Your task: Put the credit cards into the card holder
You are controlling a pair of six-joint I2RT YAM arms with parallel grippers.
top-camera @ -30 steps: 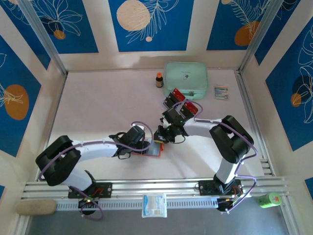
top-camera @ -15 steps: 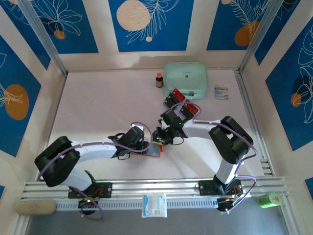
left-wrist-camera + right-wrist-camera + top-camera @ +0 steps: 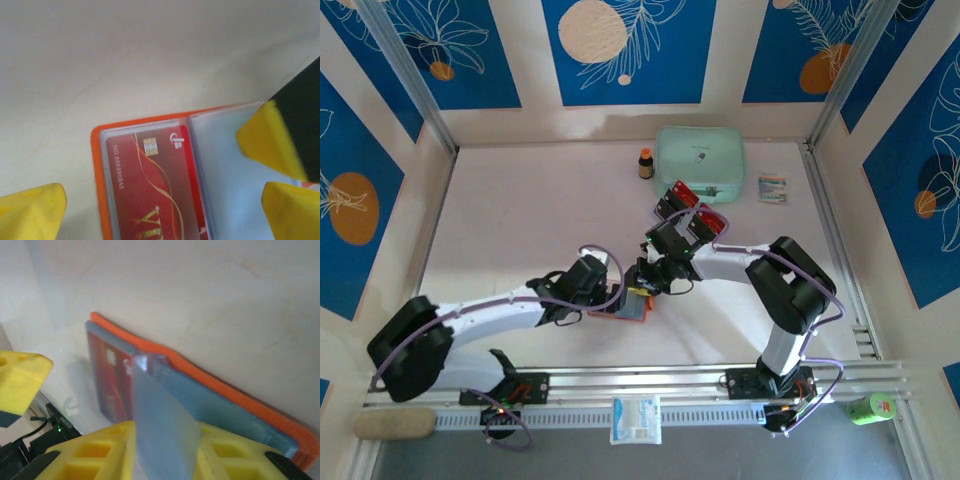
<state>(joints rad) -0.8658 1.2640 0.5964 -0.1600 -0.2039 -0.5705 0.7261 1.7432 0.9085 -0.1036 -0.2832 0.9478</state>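
L fingers (image 3: 30,212), 9 o'clock of orange wallet (image 3: 96,165), gape wide, empty; R fingers (image 3: 100,452), 1 o'clock, straddle clear sleeve (image 3: 160,425), grip unclear.

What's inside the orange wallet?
A red card with a gold chip sits in a clear sleeve of the card holder. The next sleeve looks pale and empty, but yellow jaws cover part of it. Anything tucked behind stays hidden.
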